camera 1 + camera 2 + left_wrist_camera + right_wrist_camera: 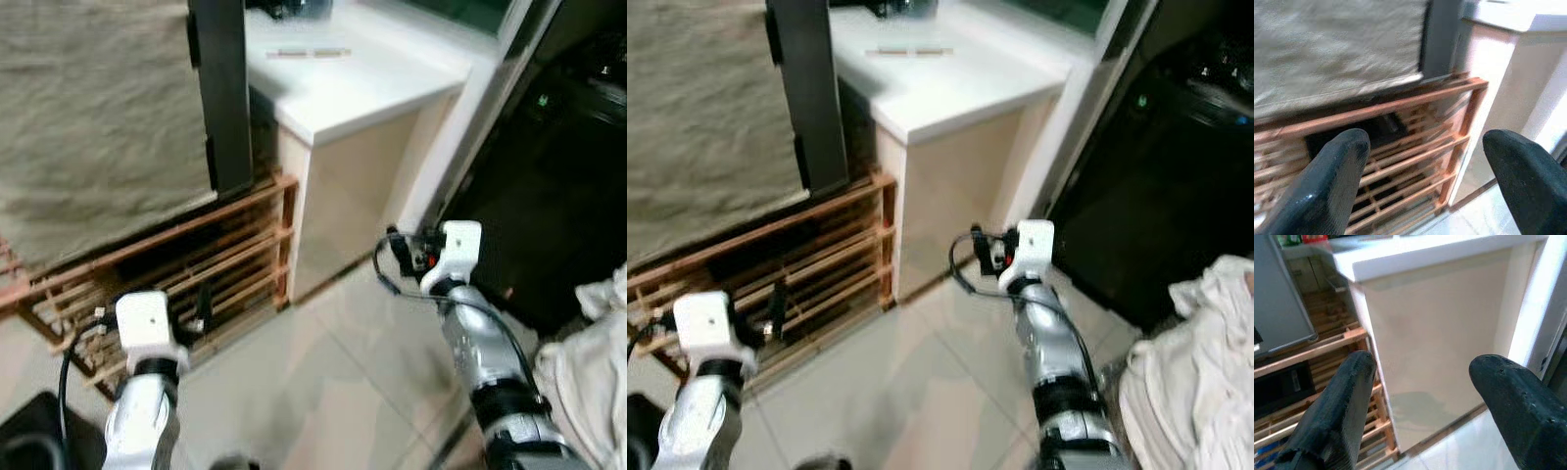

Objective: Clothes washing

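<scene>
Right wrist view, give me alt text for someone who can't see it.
The right end effector, its two black fingers spread open and holding nothing, faces the cream side of a white-topped cabinet. A wooden slatted rack stands beside the cabinet.

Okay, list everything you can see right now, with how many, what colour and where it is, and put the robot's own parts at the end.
Wooden rack: one, reddish brown slats, low on the floor to the robot's left.
Cloth: one, beige, hanging above the rack.
Dark panel: one, dark grey, upright between the cloth and the counter.
Counter: one, white top with cream side, straight ahead.
Sticks: a thin pale pair, lying on the counter top; too blurred to say more.
Clothes: one white pile, at the robot's right.
Washing machine: one, black, right of the counter.
Floor: pale tiles.
Left gripper: black fingers open, facing the rack.
Right gripper: black fingers open, facing the counter's side.
</scene>
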